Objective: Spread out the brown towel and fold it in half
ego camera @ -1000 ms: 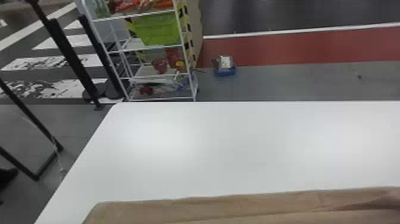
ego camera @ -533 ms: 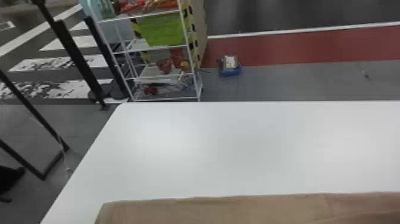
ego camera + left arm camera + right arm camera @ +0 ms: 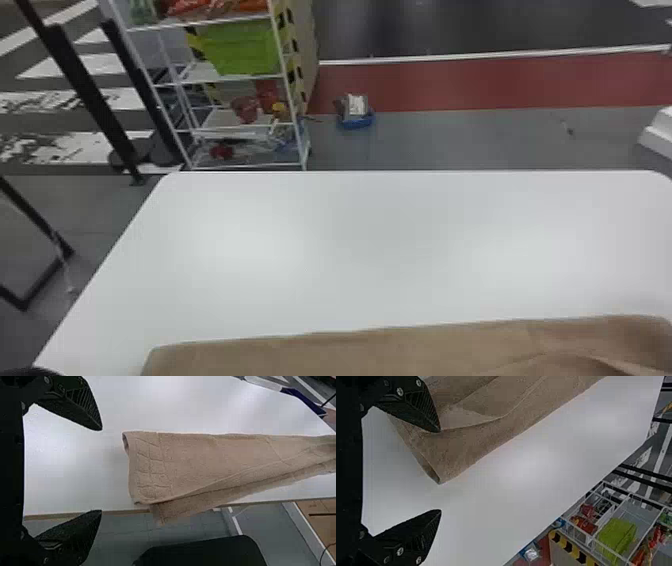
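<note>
Left gripper [image 3: 101, 470] and right gripper [image 3: 440, 471] gape wide, empty, by the brown towel [image 3: 190, 459] along the table's [image 3: 350, 250] near edge! Spreading looks unfinished; next, pinch the corners and tug those creases out.

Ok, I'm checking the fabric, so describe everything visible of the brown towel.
The brown towel looks like soft woven cloth, with a grid pattern near one end. It lies in uneven layers, creased, along the near side of the white table, part hanging past the edge. The left end effector is clear of it; whether the right end effector touches it, I can't tell.
</note>
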Action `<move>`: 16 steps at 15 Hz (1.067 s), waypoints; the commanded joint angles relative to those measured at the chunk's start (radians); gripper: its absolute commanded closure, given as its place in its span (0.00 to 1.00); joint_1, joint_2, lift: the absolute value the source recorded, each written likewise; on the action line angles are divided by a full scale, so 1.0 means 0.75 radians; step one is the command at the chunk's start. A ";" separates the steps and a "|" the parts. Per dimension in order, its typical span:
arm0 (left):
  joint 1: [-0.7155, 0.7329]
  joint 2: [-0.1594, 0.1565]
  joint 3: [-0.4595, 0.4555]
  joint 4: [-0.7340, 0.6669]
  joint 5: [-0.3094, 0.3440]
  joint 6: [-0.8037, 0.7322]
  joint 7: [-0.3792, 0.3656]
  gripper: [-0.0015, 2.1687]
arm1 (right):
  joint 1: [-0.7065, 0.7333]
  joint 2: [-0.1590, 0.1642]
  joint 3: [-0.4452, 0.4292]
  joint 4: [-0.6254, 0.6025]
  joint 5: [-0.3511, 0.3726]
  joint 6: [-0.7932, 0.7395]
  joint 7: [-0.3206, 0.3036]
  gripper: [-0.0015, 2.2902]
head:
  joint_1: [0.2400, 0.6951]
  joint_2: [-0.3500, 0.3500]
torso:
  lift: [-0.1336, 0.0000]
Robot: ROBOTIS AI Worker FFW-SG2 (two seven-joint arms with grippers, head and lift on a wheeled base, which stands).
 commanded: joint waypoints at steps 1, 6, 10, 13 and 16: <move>-0.012 0.000 0.004 0.000 0.009 0.000 -0.004 0.04 | 0.071 0.001 -0.005 0.015 0.033 -0.109 0.011 0.08 | 1.00 0.74 | 0.07; -0.038 -0.008 0.002 -0.012 0.029 -0.004 0.022 0.04 | 0.014 -0.013 -0.042 0.013 -0.153 0.415 0.011 0.11 | 1.00 0.72 | 0.07; -0.038 -0.019 0.004 -0.012 0.025 -0.004 0.020 0.04 | 0.018 -0.017 0.087 -0.129 -0.004 0.419 0.011 0.22 | 1.00 0.69 | 0.07; -0.036 -0.019 0.012 -0.012 0.027 -0.008 0.022 0.04 | 0.022 -0.030 0.085 -0.245 0.002 0.435 0.011 0.22 | 1.00 0.77 | 0.07; -0.036 -0.031 -0.010 -0.016 0.052 -0.025 0.029 0.04 | 0.012 -0.028 0.083 -0.216 -0.049 0.652 0.011 0.22 | 1.00 0.79 | 0.07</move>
